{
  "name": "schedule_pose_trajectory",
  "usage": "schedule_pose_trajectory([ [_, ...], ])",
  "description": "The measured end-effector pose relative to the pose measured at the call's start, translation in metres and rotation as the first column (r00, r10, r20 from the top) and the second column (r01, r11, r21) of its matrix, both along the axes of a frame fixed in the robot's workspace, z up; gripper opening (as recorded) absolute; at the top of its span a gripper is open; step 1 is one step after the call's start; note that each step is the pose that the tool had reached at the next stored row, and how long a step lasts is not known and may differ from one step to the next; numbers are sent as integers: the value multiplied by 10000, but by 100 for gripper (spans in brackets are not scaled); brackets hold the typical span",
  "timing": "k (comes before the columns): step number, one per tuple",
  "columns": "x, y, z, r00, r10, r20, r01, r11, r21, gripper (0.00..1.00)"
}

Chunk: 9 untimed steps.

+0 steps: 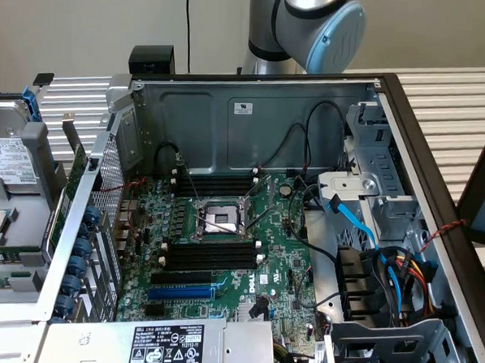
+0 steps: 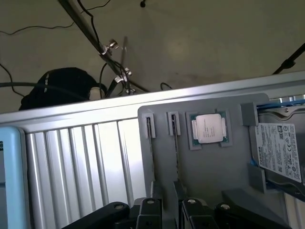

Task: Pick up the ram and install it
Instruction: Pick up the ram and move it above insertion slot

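Hovering over tray [image 2: 209, 176], with claw [image 2: 167, 193] spread apart and empty.
Far on the exterior view's left, resting on ribbed surface [image 1: 76, 91]: that same grey tray, loaded with parts. Through the wrist camera, slotted on edge into it: ram [image 2: 151, 143], just beside a second stick [image 2: 177, 148] in the neighbouring slot, both near the claw and untouched; further along, CPU [image 2: 209, 128] in its own pocket, then labelled drive [image 2: 279, 152] at the tray's end. Midway across the exterior view, lying open: case [image 1: 254, 117] with board [image 1: 279, 257], socket [image 1: 218, 219], empty black slots [image 1: 210, 257] and one blue slot [image 1: 180, 293]. Behind the case's back wall, rising out of frame: arm [image 1: 316, 23].
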State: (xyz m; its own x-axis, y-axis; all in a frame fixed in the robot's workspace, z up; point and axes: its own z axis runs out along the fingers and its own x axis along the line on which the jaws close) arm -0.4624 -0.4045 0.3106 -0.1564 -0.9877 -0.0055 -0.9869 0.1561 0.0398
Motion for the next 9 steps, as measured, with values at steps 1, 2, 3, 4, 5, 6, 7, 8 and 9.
schedule_pose_trajectory([
  [1, -1, -6, -15, 10000, -1, -1, 1, 10000, -1, 24],
  [2, -1, -14, -31, 10000, -1, 0, 1, 10000, -1, 24],
  [3, -1, -21, -45, 10000, -1, -2, 1, 10000, -3, 24],
  [4, -1, -26, -59, 10000, -2, -1, 2, 10000, -5, 24],
  [5, -1, -30, -74, 10000, -2, -1, 2, 10000, -9, 24],
  [6, -1, -34, -91, 10000, -2, 0, 2, 10000, -13, 24],
  [7, -1, -37, -106, 10000, -2, -1, 2, 10000, -19, 24],
  [8, -1, -41, -123, 10000, -1, -1, 1, 10000, -23, 24],
  [9, -1, -44, -139, 10000, -2, -1, 2, 10000, -28, 24],
])
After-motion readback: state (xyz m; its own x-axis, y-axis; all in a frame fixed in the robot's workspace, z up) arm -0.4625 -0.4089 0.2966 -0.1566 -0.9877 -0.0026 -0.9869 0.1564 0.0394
